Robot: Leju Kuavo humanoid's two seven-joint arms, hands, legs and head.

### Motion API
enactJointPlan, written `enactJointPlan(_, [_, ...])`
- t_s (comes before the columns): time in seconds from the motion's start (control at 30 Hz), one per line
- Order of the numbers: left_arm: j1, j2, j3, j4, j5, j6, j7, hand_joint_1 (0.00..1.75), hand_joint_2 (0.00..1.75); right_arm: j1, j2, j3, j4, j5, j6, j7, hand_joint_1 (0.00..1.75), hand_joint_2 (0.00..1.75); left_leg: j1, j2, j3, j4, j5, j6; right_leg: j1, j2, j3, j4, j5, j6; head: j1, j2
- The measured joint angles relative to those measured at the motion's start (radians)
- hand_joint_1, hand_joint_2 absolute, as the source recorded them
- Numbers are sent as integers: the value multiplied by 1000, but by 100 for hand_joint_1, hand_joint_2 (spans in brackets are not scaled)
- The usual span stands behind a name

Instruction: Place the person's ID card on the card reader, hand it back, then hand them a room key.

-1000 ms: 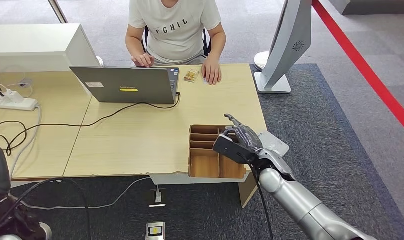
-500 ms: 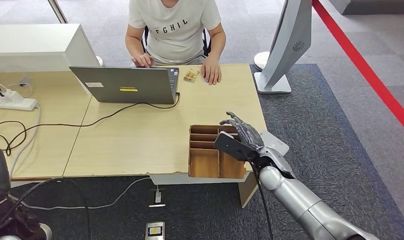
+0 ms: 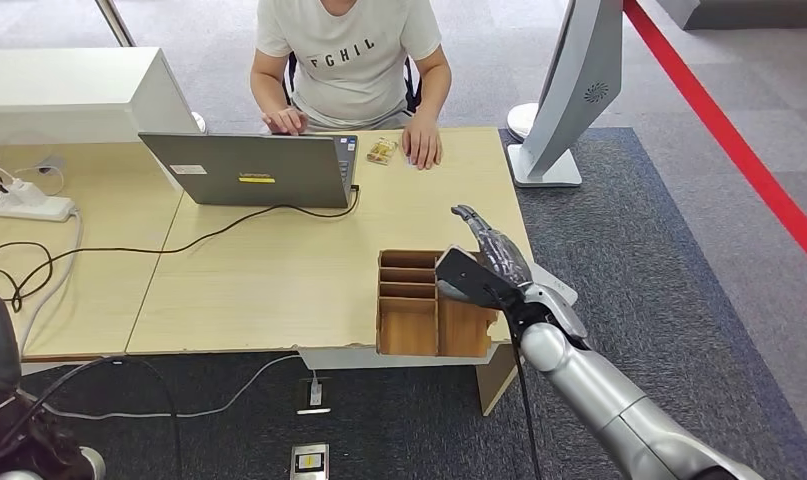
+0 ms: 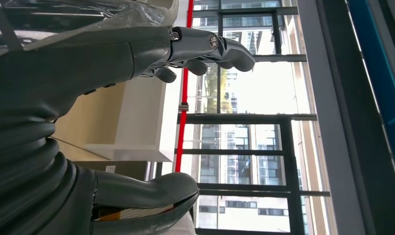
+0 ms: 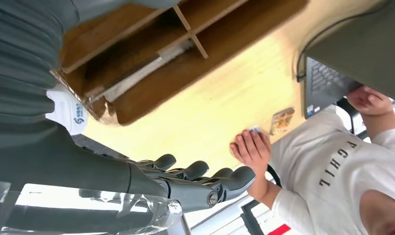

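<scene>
Right hand (image 3: 487,262) raised over wooden organizer (image 3: 419,318) at desk's (image 3: 279,270) near edge, fingers spread, grasping nothing; left hand (image 4: 136,122) likewise released; ID card (image 3: 412,161) under person's hand (image 3: 422,145) across desk.

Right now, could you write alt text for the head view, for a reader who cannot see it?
The right robot hand hovers open above a wooden organizer at the desk's near edge. Across the desk, a seated person rests a hand beside a small card, near an open laptop.

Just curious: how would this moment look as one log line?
right hand: open, above wooden organizer | left hand: holds nothing | person's hand: on desk
</scene>
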Motion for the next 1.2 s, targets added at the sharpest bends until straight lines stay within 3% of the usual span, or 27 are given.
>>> enactJointPlan(0.27, [6,0,1,0,-11,0,9,0,175,15,-49,-50,-82,8,-47,34,0,175,0,0,0,0,0,0,0,0,0,-1,0,0,0,0])
enactJointPlan(0.6, [8,0,1,-3,-32,0,41,0,175,135,-114,-155,-164,-2,-55,46,0,175,0,0,0,0,0,0,0,0,0,-1,0,0,0,0])
enactJointPlan(0.87, [10,0,2,-15,-37,0,58,0,175,209,-126,-193,-183,-15,-55,43,0,175,0,0,0,0,0,0,0,0,0,-1,0,0,0,0])
enactJointPlan(1.2, [-11,0,-2,-14,-19,0,52,0,175,225,-126,-198,-197,-15,-43,29,0,175,0,0,0,0,0,0,0,0,0,-1,0,0,0,0])
